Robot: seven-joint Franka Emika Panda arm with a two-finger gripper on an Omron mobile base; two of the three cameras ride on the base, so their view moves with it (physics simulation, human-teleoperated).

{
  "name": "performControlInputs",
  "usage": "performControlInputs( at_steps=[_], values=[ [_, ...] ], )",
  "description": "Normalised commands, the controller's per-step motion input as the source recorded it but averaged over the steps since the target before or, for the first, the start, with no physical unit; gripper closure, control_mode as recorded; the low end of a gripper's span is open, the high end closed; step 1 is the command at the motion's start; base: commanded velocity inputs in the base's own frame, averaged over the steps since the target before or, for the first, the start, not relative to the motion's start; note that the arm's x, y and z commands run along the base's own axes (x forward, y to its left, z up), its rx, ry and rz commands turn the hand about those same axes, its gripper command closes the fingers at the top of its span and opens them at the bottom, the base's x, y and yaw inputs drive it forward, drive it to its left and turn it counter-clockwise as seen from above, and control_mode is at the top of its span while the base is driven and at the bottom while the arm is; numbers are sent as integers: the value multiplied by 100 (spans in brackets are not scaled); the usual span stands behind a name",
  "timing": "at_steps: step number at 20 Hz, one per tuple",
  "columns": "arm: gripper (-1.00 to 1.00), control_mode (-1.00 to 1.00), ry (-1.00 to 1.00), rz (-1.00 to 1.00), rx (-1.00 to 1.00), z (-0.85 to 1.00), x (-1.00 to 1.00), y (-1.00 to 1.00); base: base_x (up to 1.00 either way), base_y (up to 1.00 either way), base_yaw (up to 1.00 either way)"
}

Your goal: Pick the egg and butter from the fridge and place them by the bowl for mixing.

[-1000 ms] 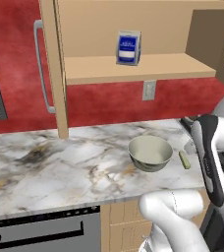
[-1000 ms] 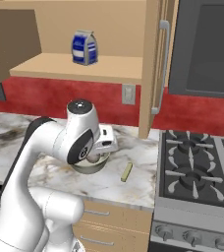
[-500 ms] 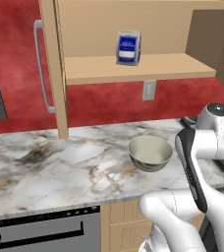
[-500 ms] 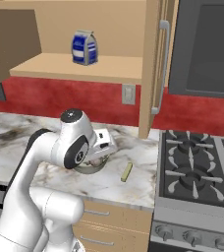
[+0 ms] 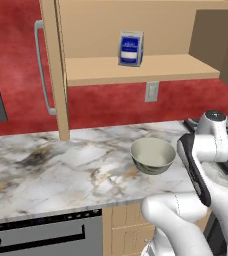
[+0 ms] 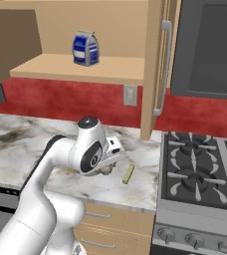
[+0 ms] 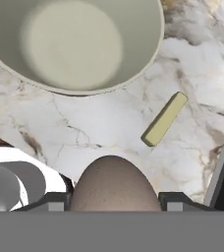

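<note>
Marble counter (image 7: 84,128), egg (image 7: 113,184) in pincer (image 7: 113,204), butter (image 7: 164,119) beside bowl (image 7: 133,64)

Even, bright, shadowless render; slightly soft.

Egg (image 7: 111,184), butter (image 7: 164,119), bowl (image 7: 133,74)

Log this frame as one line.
gripper: shut on egg | butter: on counter beside bowl | egg: above counter, unplaced
</note>
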Motion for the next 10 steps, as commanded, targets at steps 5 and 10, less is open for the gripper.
performControlInputs(
  at_steps=[5, 10],
  values=[
    [100, -100, -2, 15, 5, -32, 13, -22, 0, 0, 0],
    [100, -100, -4, 9, 7, -30, 20, -13, 0, 0, 0]
  ],
)
